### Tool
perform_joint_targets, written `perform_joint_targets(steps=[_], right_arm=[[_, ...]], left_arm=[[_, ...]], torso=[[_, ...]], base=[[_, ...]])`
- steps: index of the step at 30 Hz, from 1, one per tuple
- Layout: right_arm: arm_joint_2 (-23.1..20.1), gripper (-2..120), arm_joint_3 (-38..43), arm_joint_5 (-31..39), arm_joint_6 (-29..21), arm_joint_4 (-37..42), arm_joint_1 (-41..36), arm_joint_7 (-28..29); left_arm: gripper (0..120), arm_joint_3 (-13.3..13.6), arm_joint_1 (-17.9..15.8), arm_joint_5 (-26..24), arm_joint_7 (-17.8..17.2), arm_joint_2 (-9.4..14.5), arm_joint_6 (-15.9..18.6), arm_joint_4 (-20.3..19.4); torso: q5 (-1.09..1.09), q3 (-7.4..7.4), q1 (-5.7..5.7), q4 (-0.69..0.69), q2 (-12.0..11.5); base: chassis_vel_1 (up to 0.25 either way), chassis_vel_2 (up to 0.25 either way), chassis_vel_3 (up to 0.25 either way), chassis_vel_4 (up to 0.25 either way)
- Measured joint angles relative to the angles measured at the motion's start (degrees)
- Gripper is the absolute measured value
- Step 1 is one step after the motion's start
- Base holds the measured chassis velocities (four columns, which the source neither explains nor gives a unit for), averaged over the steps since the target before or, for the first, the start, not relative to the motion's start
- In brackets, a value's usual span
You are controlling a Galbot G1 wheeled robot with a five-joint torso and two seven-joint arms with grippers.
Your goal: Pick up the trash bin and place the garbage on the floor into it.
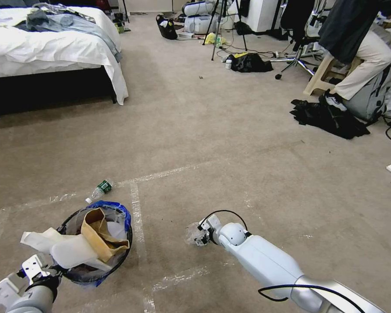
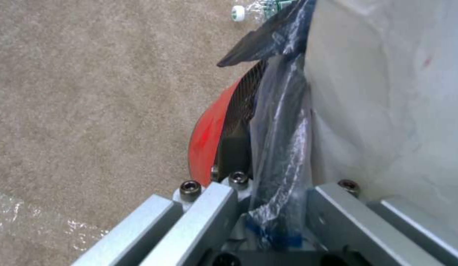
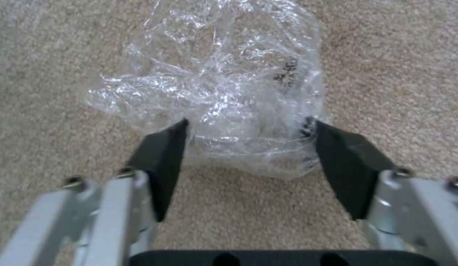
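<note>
Nearest the head camera, the left end effector (image 1: 52, 271) sits at the lower left, closed on the near rim of the trash bin (image 1: 117, 256), which it holds. The left wrist view shows its metal fingers (image 2: 209, 218) pinching the bin's rim together with the clear, blue-edged plastic liner (image 2: 280, 155); the red base (image 2: 206, 136) curves away beyond them. Inside the bin are a brown cardboard piece (image 1: 101, 232) and crumpled white paper (image 1: 69, 250), which hide most of its interior. The bin's underside is out of sight, so whether it rests on the floor (image 1: 230, 143) or is raised cannot be told.

Just beyond the bin, a clear green-labelled bottle (image 1: 100, 190) lies on the carpet beside a worn tape line (image 1: 137, 213).

To the right of the bin, apart from it, the right end effector (image 1: 198, 237) reaches down to the floor. Its black fingers (image 3: 162, 162) are spread wide on either side of a crumpled clear plastic wrapper (image 3: 214, 92). The fingertips touch or nearly touch the wrapper's near edges, but it is not gripped; most of it lies beyond them, flat on the carpet. Small dark print on the wrapper is too small to read. In the head view the wrapper is a faint glint, partly hidden by the end effector.
</note>
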Motion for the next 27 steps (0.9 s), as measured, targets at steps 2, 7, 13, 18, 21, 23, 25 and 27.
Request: perform_joint_targets(steps=[2, 7, 13, 18, 21, 23, 25, 27], right_arm=[[0.06, 56, 0.16, 0.00, 0.30, -0.14, -0.13, 0.00], [-0.02, 41, 0.48, 0.01, 0.99, -0.22, -0.56, 0.00], [-1.48, 19, 1.64, 1.21, 1.37, 2.68, -1.78, 0.71], [-4.70, 0, 3.92, 3.49, 2.26, 8.91, -3.32, 1.46], [-8.11, 0, 5.36, 6.15, 2.33, 16.36, -4.16, 2.30], [-11.45, 0, 6.67, 8.42, 2.21, 22.87, -4.34, 3.07], [-13.39, 0, 7.33, 9.57, 2.36, 26.92, -4.10, 3.42], [-14.81, 0, 7.67, 10.65, 2.77, 30.21, -3.57, 3.51]], left_arm=[[0, 0.13, 0.00, 0.11, 0.02, -0.04, -0.04, 0.02], [0, 0.41, -0.12, 0.25, 0.04, -0.05, -0.05, 0.07], [0, 0.82, -0.44, 0.45, 0.04, 0.00, -0.06, 0.22], [0, 1.02, -0.49, 0.50, 0.01, 0.14, -0.05, 0.22], [0, 1.08, -0.50, 0.52, -0.01, 0.22, -0.01, 0.21], [0, 1.11, -0.53, 0.54, -0.02, 0.31, 0.02, 0.21], [0, 1.15, -0.55, 0.54, -0.05, 0.34, 0.09, 0.20], [0, 1.19, -0.55, 0.54, -0.07, 0.35, 0.15, 0.10]], torso=[[0.00, 0.00, 0.00, 0.00, 0.00], [0.00, 0.00, 0.00, 0.00, 0.00], [0.01, 0.00, 0.00, 0.00, 0.00], [0.02, 0.00, 0.00, 0.00, 0.00], [0.01, 0.00, 0.00, 0.00, 0.00], [0.00, 0.00, 0.00, -0.01, 0.00], [0.00, 0.00, 0.00, -0.02, 0.00], [0.01, 0.00, 0.00, -0.02, 0.00]], base=[[0.000, 0.000, 0.000, 0.000], [0.000, 0.000, 0.000, 0.000], [0.000, 0.000, 0.000, 0.000], [0.000, 0.000, 0.000, 0.000], [0.000, 0.000, 0.000, 0.000], [0.000, 0.000, 0.000, 0.000], [0.000, 0.000, 0.000, 0.000], [0.000, 0.000, 0.000, 0.000]])
